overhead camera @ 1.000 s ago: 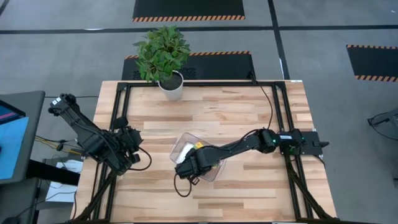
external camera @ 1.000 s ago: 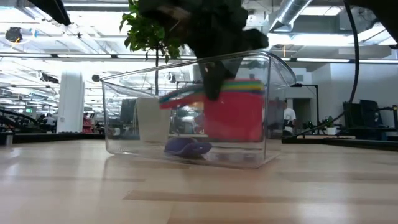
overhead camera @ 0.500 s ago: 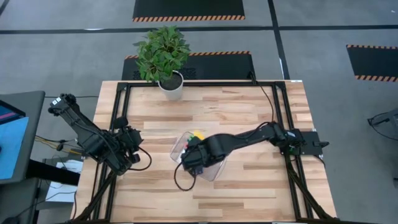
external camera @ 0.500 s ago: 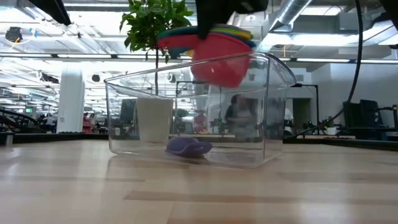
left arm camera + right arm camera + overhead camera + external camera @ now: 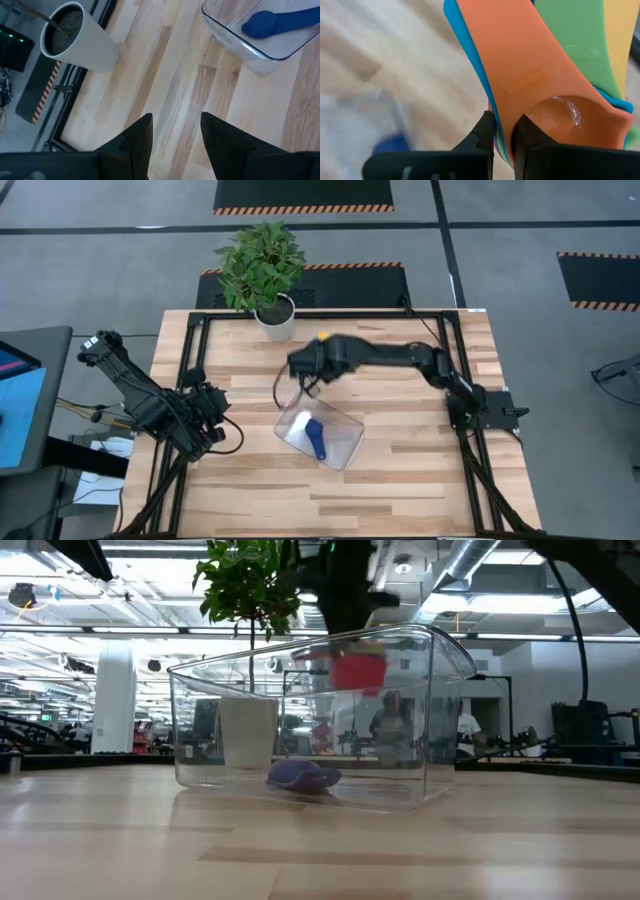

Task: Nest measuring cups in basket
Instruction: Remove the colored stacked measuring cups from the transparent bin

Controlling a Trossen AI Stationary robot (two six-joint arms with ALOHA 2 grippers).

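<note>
Right gripper (image 5: 504, 134): clenched on the handles of a nested stack of coloured plastic measuring cups (image 5: 540, 65), orange handle outermost, with green, yellow and light blue beside it; held in the air above the wooden table (image 5: 400, 360), beyond the far edge of the tray.
Stack seen from above: only a yellow tip (image 5: 322, 336) clear at the gripper; the rest covered by the arm.
Stack seen from table level: a red cup (image 5: 357, 670) showing through the clear wall, its top hidden behind the dark arm.
Clear shallow rectangular plastic basket (image 5: 345, 455): near the table's middle, set at an angle.
Dark blue measuring cup (image 5: 317, 438): lying alone inside the basket, well apart from the held stack.
Left gripper (image 5: 176, 131): fingers spread, grasping nothing, parked at the table's left edge.
White plant pot (image 5: 276, 320): at the far edge, left of the stack.
Hard to make out: number of cups in the stack, perhaps five or six.
</note>
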